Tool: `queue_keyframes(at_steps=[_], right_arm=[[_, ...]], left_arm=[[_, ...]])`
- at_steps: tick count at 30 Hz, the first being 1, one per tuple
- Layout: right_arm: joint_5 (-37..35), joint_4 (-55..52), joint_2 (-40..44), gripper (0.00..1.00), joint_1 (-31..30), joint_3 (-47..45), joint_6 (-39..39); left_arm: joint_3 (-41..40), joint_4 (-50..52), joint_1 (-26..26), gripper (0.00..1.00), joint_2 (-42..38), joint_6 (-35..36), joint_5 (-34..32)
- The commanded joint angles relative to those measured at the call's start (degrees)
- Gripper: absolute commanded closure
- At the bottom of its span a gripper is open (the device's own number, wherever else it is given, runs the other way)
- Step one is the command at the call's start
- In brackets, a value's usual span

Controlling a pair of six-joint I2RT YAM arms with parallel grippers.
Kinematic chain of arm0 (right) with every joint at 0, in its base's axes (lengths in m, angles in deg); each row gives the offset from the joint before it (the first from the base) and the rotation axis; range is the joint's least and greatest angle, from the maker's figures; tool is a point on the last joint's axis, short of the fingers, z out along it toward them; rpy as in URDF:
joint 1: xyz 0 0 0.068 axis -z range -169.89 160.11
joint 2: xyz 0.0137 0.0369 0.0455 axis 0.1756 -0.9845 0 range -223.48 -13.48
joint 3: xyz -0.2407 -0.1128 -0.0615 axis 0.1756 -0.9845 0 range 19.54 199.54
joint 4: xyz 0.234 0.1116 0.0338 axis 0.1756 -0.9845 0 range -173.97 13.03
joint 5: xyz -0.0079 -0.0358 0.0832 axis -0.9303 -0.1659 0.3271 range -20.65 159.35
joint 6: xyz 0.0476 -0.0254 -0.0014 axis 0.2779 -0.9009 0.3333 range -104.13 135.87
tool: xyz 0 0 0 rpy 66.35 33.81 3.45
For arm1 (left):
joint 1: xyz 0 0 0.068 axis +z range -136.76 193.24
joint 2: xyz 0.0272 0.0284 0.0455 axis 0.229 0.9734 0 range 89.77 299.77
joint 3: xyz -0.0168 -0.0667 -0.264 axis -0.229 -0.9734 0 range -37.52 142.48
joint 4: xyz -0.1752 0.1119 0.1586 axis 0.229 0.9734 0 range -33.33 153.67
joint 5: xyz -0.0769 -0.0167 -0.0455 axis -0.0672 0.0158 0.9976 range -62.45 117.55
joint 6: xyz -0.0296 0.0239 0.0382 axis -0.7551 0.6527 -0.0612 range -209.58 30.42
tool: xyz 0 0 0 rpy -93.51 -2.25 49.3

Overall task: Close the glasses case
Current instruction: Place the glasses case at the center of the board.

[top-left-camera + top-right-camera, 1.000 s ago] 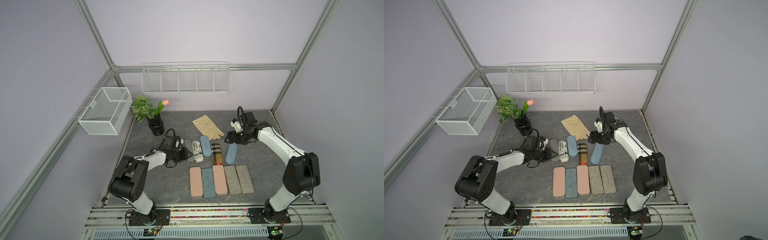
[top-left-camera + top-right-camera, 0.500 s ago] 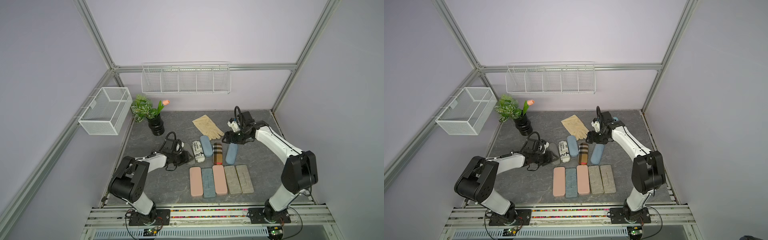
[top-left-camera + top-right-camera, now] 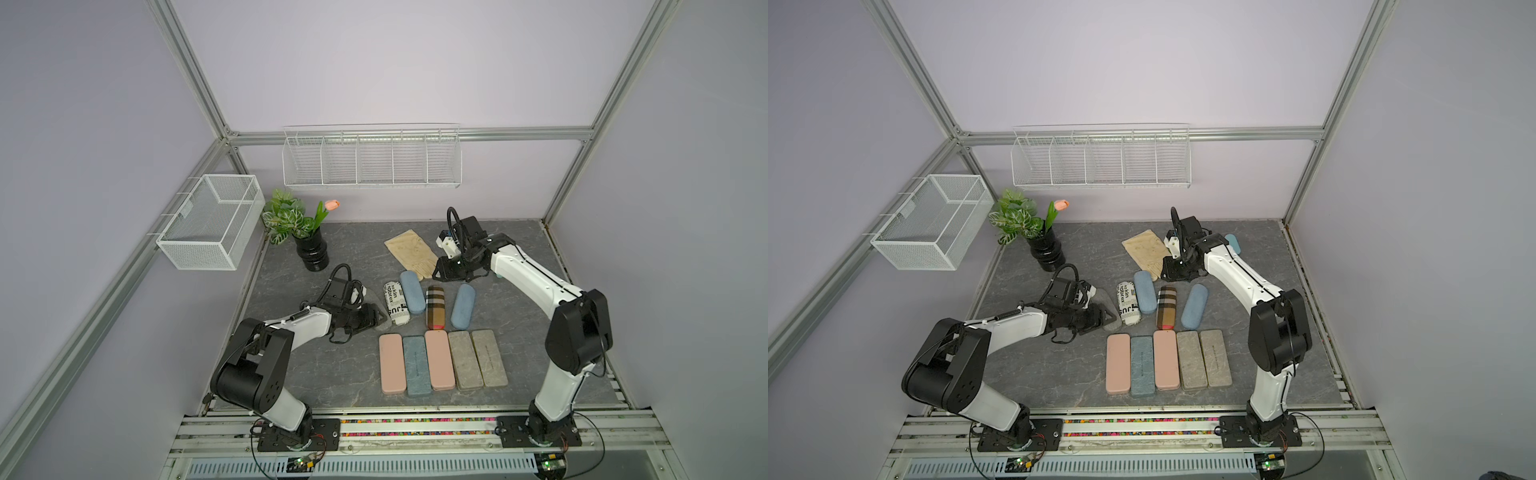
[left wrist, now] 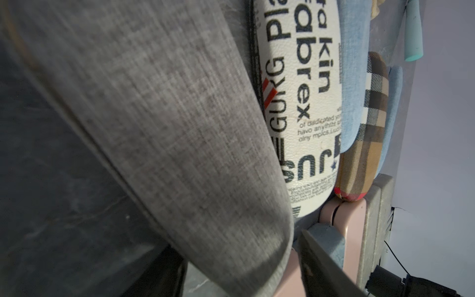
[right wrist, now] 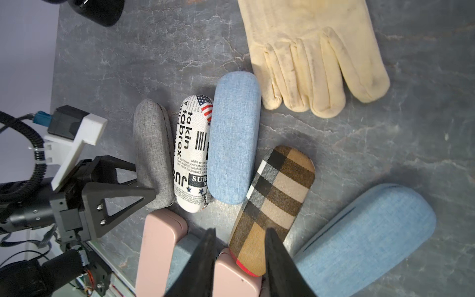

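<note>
The grey fabric glasses case [image 5: 153, 154] lies at the left end of a group of cases, and also shows in both top views [image 3: 380, 307] [image 3: 1108, 305]. Its lid looks down, with only a thin seam along its side. My left gripper [image 3: 374, 321] [image 3: 1104, 321] [image 4: 236, 246] is open, one finger on each side of the case's near end [image 4: 180, 128]. My right gripper [image 3: 440, 272] [image 3: 1169, 270] [image 5: 240, 234] hangs above the table near the glove, its jaws a narrow gap apart with nothing between them.
Beside the grey case lie a newsprint case [image 5: 192, 154], a blue case [image 5: 232, 136], a plaid case [image 5: 275, 200] and another blue case [image 5: 367, 241]. Several flat cases [image 3: 440, 359] sit in a row in front. A cream glove [image 5: 308, 56] and a plant vase [image 3: 311, 251] stand behind.
My left gripper has widened and shifted slightly toward the front along the grey case. My right gripper has moved left, away from the blue case, and its jaws have narrowed.
</note>
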Motion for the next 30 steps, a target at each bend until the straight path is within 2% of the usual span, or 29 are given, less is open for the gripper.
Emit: queue_keyframes(at_steps=[1,3,5,13,24,30], right_arm=[[-1.1,0.97,-3.23,0.79,-0.88,2.6,0.42],[-0.35,2.77,-5.39,0.85,-1.36,3.92,0.76],[0.21,4.49,-7.63,0.87,-1.77,5.25,0.91],[1.12,11.21,-17.05,0.89,-3.57,12.12,-1.15],[1.15,7.08,-30.14,0.89,-3.96,26.91,-2.6],[0.75,4.59,-33.43,0.89,-4.09,30.32,-3.7]], left_arm=[[0.1,0.8,-0.25,0.31,-1.6,0.49,-1.42],[-0.14,0.97,-0.21,0.31,-2.04,0.18,-1.68],[-0.39,1.15,-0.27,0.3,-2.61,-0.21,-1.94],[-1.72,2.08,-0.22,0.3,-5.65,-2.55,-3.74],[-3.05,4.43,-0.2,0.3,-9.65,-4.94,-6.22],[-3.05,8.1,-0.25,0.3,-13.52,-6.32,-9.28]])
